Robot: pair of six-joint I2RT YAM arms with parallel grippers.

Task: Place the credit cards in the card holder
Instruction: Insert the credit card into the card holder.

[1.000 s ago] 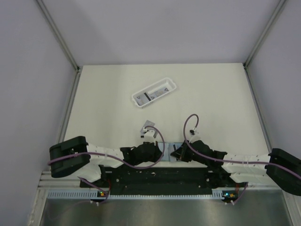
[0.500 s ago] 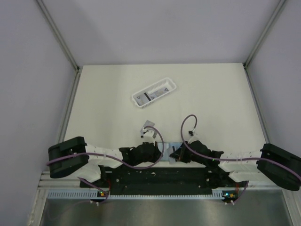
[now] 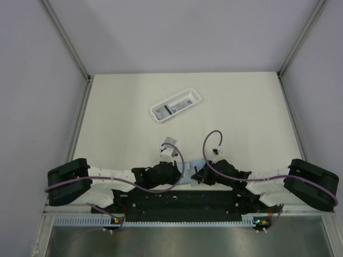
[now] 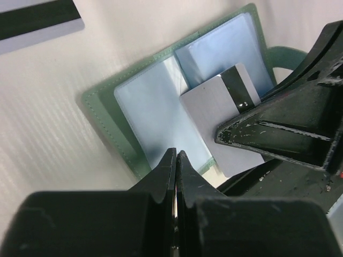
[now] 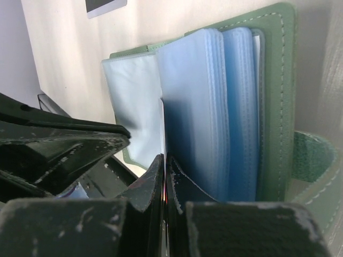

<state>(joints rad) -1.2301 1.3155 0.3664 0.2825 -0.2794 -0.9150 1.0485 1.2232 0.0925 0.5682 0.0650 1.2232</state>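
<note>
The card holder (image 4: pixel 134 107) lies open near the table's front edge, sage-green with pale blue sleeves (image 5: pixel 195 96); from above it shows as a pale patch (image 3: pixel 197 165) between the two grippers. My right gripper (image 5: pixel 164 156) is shut on a grey credit card (image 4: pixel 211 104) with a black stripe, held at the holder's middle fold, and the card appears edge-on in the right wrist view. My left gripper (image 4: pixel 176 152) is shut, its tips resting at the holder's near edge. Another credit card (image 4: pixel 37 21) lies flat on the table (image 3: pixel 170 141) beyond the holder.
A white slotted basket (image 3: pixel 175 106) sits further back on the table, left of centre, with a striped card inside. Grey walls enclose the table on three sides. Both arms' cables loop above the wrists.
Both arms' elbows have swung to the left. The grippers have stayed shut at the card holder, shifting only slightly.
</note>
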